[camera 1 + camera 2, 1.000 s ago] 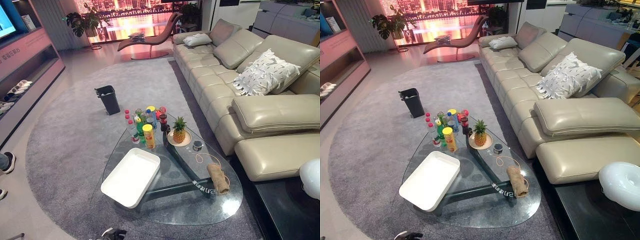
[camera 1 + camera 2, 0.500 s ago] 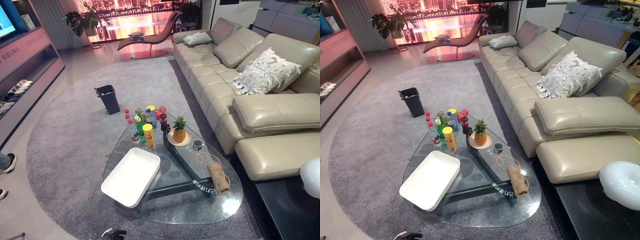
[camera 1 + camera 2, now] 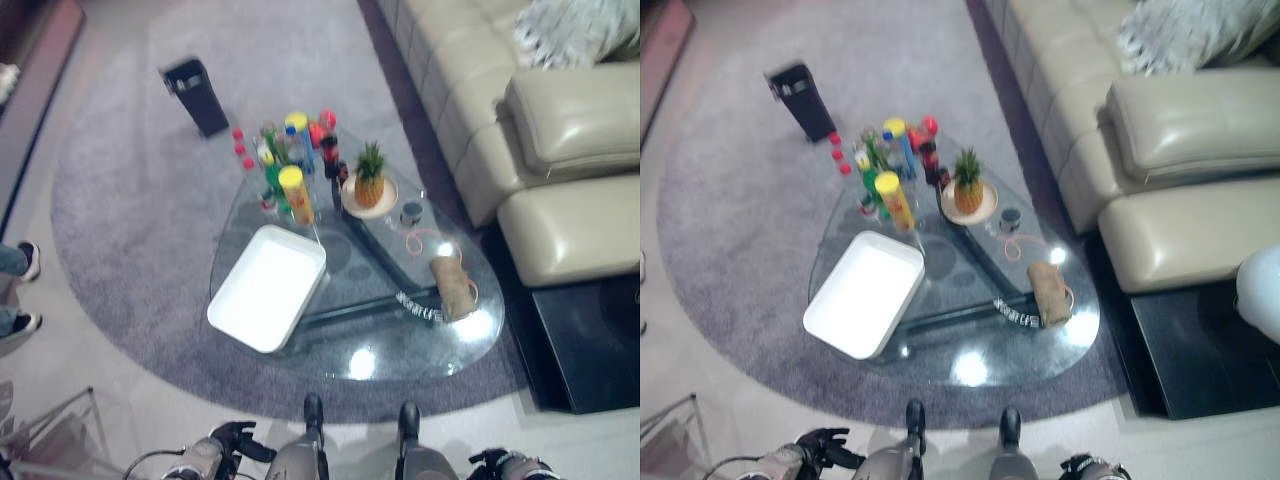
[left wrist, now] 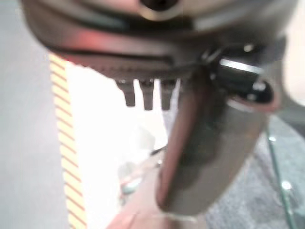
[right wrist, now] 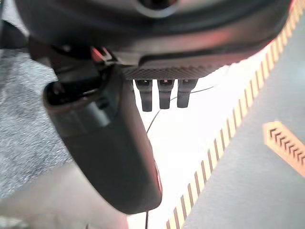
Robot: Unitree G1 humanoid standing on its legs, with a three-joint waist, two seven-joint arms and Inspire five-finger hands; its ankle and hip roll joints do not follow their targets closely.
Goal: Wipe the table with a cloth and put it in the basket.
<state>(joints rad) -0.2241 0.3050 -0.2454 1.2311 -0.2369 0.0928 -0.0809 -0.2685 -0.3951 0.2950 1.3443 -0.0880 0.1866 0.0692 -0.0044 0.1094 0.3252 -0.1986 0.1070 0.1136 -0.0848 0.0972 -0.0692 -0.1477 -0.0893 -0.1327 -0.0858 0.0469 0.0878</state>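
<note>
Now my left hand (image 3: pixel 228 440) and right hand (image 3: pixel 492 462) hang low, fingers straight, empty. Approach rolled brown cloth (image 3: pixel 453 287) at table's (image 3: pixel 400 350) 3 o'clock; reach with right, pinch mid-roll.

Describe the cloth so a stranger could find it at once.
Start at the glass coffee table beside the beige sofa. On the table's sofa-side end, past the pineapple, lies the cloth, a rolled brown bundle. It is the one soft, drab thing there, apart from the white tray and the colourful bottles.
</note>
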